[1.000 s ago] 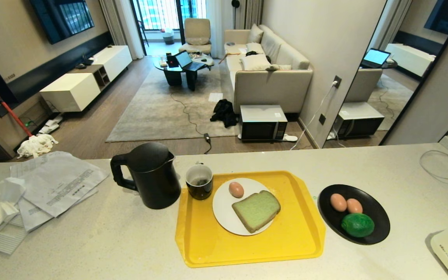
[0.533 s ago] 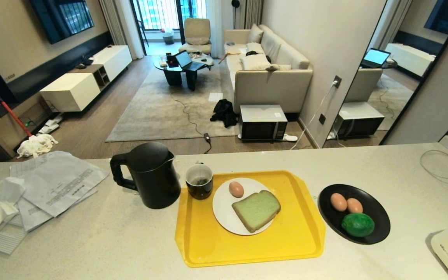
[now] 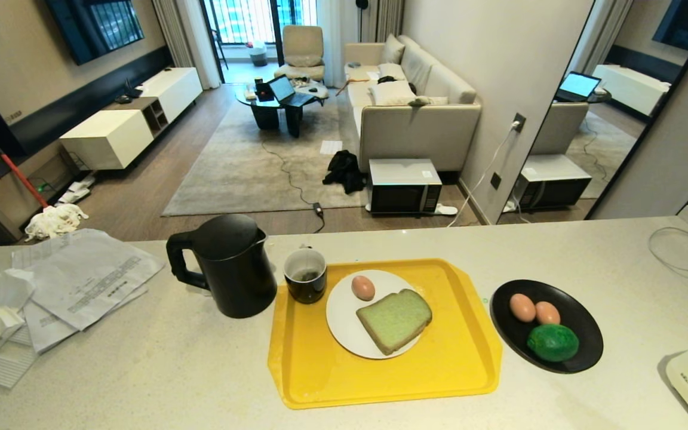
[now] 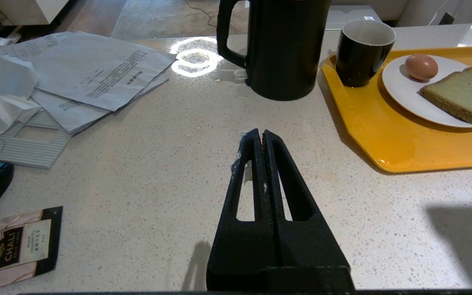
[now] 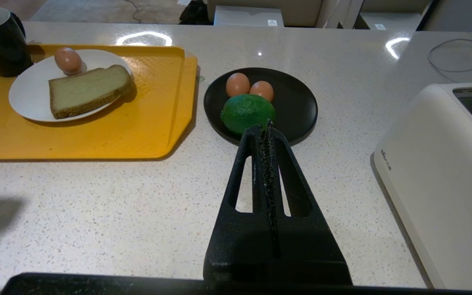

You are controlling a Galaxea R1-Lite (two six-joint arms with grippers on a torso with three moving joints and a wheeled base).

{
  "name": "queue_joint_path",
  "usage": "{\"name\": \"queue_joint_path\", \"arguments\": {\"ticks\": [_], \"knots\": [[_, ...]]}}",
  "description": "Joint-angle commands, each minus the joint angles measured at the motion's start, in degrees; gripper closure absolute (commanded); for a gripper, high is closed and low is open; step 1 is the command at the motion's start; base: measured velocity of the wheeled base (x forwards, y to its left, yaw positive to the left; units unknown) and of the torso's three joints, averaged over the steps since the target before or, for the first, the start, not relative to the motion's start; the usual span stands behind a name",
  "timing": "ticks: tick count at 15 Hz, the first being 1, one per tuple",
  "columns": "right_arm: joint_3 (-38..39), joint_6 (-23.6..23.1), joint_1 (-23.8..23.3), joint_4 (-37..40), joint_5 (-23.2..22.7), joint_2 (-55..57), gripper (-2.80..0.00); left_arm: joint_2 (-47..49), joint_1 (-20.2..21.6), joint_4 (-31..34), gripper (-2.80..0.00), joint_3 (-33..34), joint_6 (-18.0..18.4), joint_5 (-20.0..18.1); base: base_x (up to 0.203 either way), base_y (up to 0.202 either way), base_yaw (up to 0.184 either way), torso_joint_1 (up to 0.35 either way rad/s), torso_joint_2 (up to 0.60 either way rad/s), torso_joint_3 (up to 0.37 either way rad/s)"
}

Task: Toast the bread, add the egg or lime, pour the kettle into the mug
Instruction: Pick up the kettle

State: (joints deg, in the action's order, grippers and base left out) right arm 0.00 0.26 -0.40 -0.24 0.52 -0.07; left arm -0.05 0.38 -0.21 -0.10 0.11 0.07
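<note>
Both tools pressed together, empty – left tool; right tool near the lime.

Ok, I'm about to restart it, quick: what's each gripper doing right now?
Left gripper: fingers closed, holding nothing, above the bare counter.
Right gripper: fingers closed, holding nothing, near the lime.

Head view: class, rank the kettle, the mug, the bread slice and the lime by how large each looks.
1. kettle
2. bread
3. and 4. mug and lime: too alike to rank.
</note>
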Motion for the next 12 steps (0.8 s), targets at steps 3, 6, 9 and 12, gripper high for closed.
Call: {"name": "queue_joint_path", "arguments": {"ticks": [3,6,9,12], "knots": [[0.00,0.01,0.05,-0.04,0.00,0.07,0.00,-0.04,0.06,-0.06,0.00,0.01,-0.02,0.01,0.000,0.000,0.000,-0.023,0.04,0.022],[0.00,0.01,-0.03,-0.10,0.00,0.07,0.00,-0.03,0.04,-0.06,0.00,0.01,-0.02,0.01,0.000,0.000,0.000,0.000,0.00,0.000],[0.00,0.01,0.05,-0.02,0.00,0.07,0.00,-0.04,0.06,-0.06,0.00,0.01,-0.02,0.01,0.000,0.000,0.000,0.000,0.00,0.000],[0.00,0.01,-0.04,-0.11,0.00,0.07,0.00,-0.04,0.04,-0.14,0.00,0.01,0.15,0.01,0.000,0.000,0.000,0.000,0.00,0.000]]}}
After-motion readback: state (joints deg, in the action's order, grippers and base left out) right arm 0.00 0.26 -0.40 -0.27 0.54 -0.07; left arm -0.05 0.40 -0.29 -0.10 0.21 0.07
